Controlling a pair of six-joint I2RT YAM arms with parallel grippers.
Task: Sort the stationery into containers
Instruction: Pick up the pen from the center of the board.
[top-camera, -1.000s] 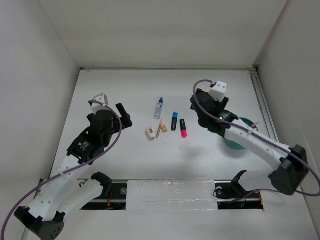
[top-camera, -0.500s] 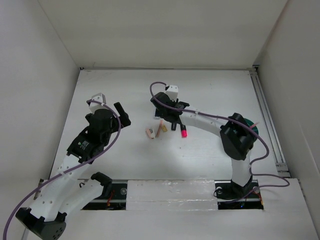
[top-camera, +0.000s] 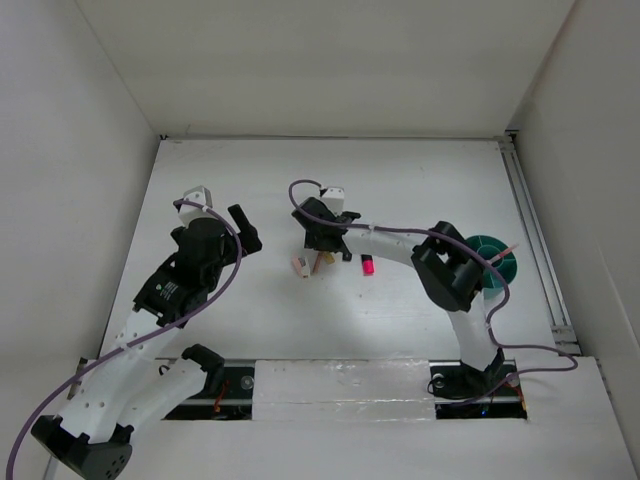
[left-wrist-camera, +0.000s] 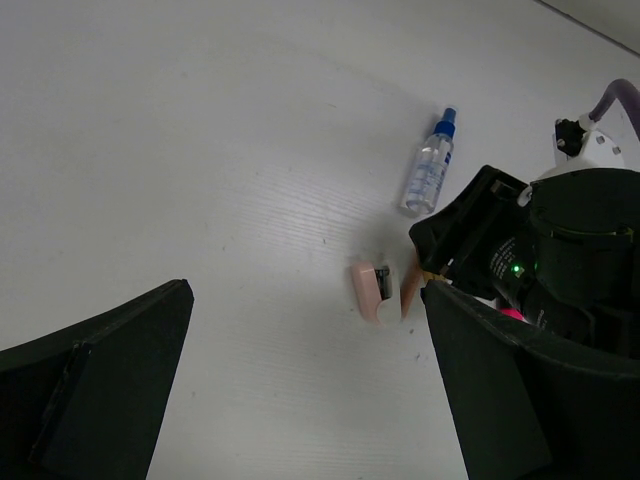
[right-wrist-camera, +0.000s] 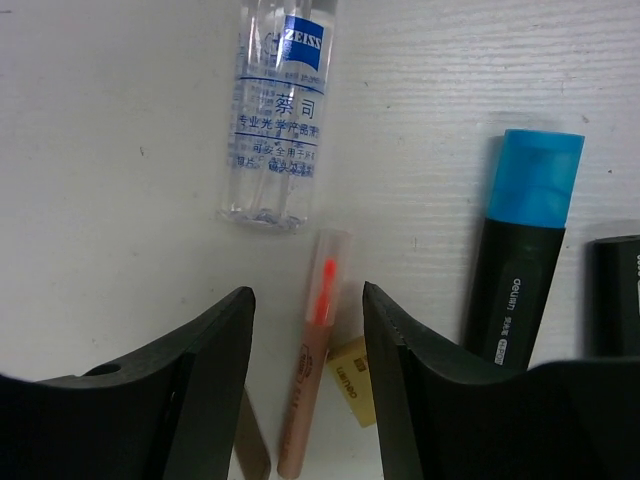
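The white table (top-camera: 200, 180) is seen from above, and both arms are stretched over it. The teal cup (top-camera: 497, 262) is placed at the right side, partly hidden by the right arm. It is well apart from the stationery, which is laid in a small group near the middle.

The left gripper (top-camera: 245, 228) is held wide apart and empty, to the left of this group. The right gripper (right-wrist-camera: 308, 300) is positioned low over the group. Its jaws are parted on both sides of an orange-pink pencil (right-wrist-camera: 310, 370), with a gap seen at each side, so nothing is grasped.

A clear bottle (right-wrist-camera: 278, 130) is laid just beyond the pencil, and a blue-black highlighter (right-wrist-camera: 520, 270) to its right. A tan eraser (right-wrist-camera: 350, 385) is found just beside the pencil.

The pencil is judged to be light, stiff and thin, and it may be rolled easily. It should be taken at mid-length, with the fingers brought down to the surface. The eraser may be caught together with it by mistake.
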